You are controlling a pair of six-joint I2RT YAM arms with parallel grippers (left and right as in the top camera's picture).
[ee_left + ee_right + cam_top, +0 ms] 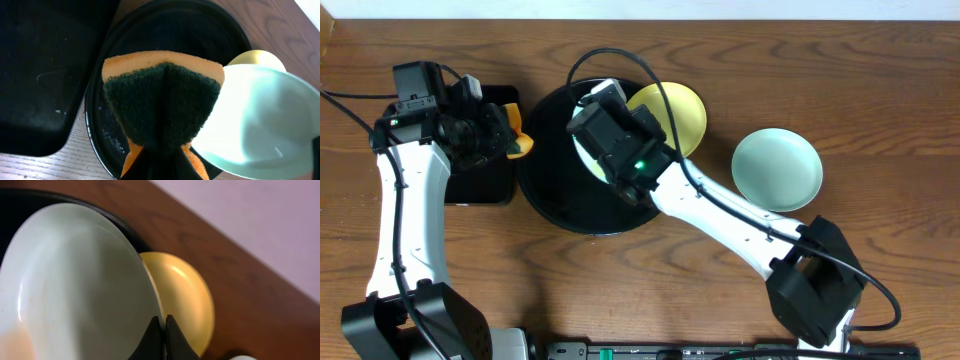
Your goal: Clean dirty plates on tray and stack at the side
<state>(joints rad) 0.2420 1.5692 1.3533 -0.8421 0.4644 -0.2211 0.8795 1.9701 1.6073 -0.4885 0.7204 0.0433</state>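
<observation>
Surface: brown wooden table (570, 285); pale wall (260, 210) beyond it in the right wrist view.
Near right, off the tray: pale blue-green plate (777, 168) lying flat on the wood, alone, well apart from the round black tray (555, 200). No streaks seen from overhead. Judged cleaned and set down as the base of the stack.
Right gripper (162, 327): pinched tight on the rim of a second blue-green plate (75, 280), held tilted above the round tray. Faint orange tinge low on its face, so judged not fully clean.
Left gripper (161, 157): clamped on a sponge (162, 100), green scouring face to the camera, orange foam behind. A clear gap away from the held plate; no contact.
Far left: rectangular black tray (45, 75), touching or just beside the round one.
Far right of tray: pale yellow plate (680, 115) lying across the round tray's rim, partly behind the held plate. Sauce not discernible.
Progress: judged about one plate of three done. Left to do: wiping of the held plate, attention to the yellow one, both stacked on the side plate.
</observation>
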